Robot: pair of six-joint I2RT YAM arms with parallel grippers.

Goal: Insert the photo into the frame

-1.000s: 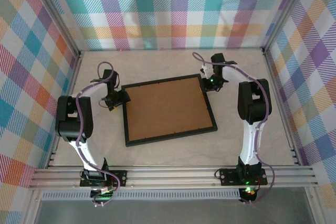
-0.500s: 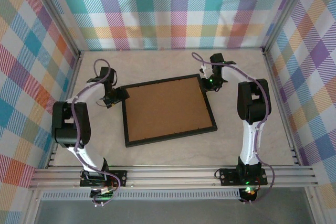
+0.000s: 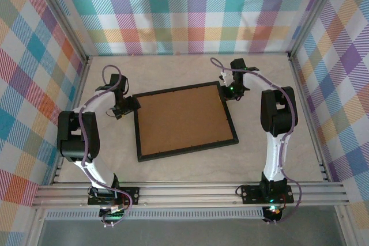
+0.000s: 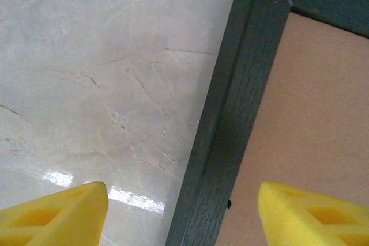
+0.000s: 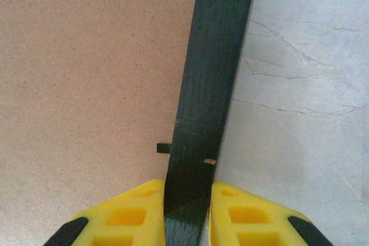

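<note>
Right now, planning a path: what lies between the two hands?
The frame, brown back up, in the top view; the right hand grips its right rail, the left hand, open, straddles its left rail.

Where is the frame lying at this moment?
In the top view the frame lies back up mid-table, between the left gripper at its far left corner and the right gripper, shut on its far right corner.

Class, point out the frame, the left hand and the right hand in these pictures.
the frame [image 3: 185,120], top external view, centre of its brown back board.
left hand [image 4: 183,214], left wrist view, midway between its yellow fingertips.
right hand [image 5: 188,217], right wrist view, midway between its yellow fingertips.
</note>
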